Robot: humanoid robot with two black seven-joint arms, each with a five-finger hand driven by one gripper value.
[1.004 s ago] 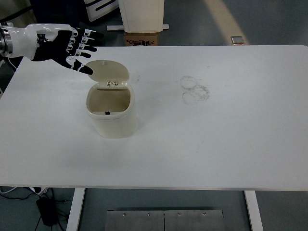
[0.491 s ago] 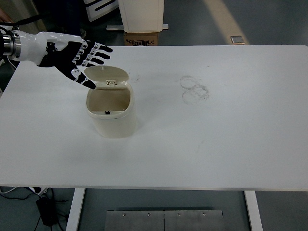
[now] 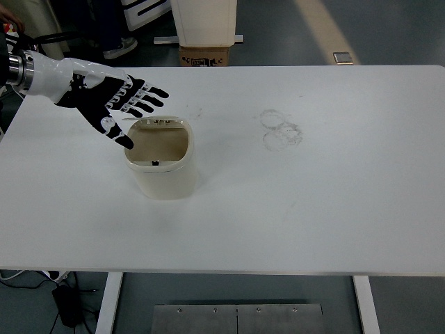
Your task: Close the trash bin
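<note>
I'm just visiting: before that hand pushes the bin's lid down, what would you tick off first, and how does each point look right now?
1. Left hand at the back of the trash bin, fingers spread: ok.
2. Lid shut: not ok; it shows only as a thin edge behind the opening.
3. Hand touching lid: cannot tell.
4. Bin upright on the table: ok.
5. Nothing sticking out of the opening: ok.
6. Right hand clear: out of view, cannot tell.
</note>
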